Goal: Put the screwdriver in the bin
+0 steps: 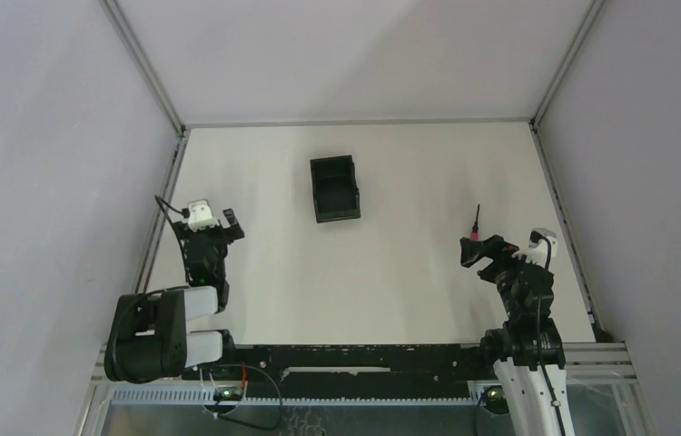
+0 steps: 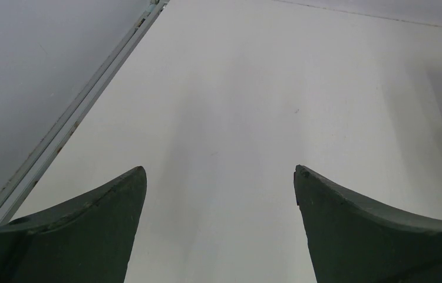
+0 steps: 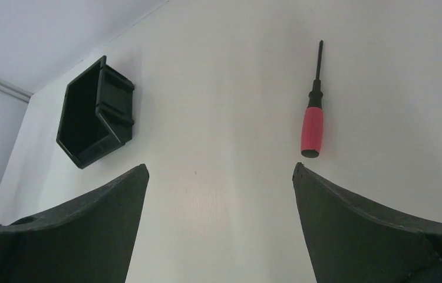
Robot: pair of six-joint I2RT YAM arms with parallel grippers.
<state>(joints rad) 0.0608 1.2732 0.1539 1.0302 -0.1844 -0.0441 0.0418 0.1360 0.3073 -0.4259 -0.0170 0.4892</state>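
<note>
My right claw [image 3: 218, 171], open and empty, hangs just short of the screwdriver [image 3: 313, 124] lying on the worktop [image 3: 224, 71] well right of the bin [image 3: 118, 106]; approach step, I judge, next straddling the red handle and closing.

screwdriver [image 3: 314, 125]: glossy red handle | bin [image 3: 93, 113]: black plastic | table [image 1: 409, 291]: matt white

White table [image 1: 382, 282], grey walls [image 1: 37, 136] on the left, right and far sides. Metal rails [image 1: 164, 195] along the table edges. Black rail [image 1: 355, 356] and slotted strip [image 1: 364, 392] along the near edge.
</note>
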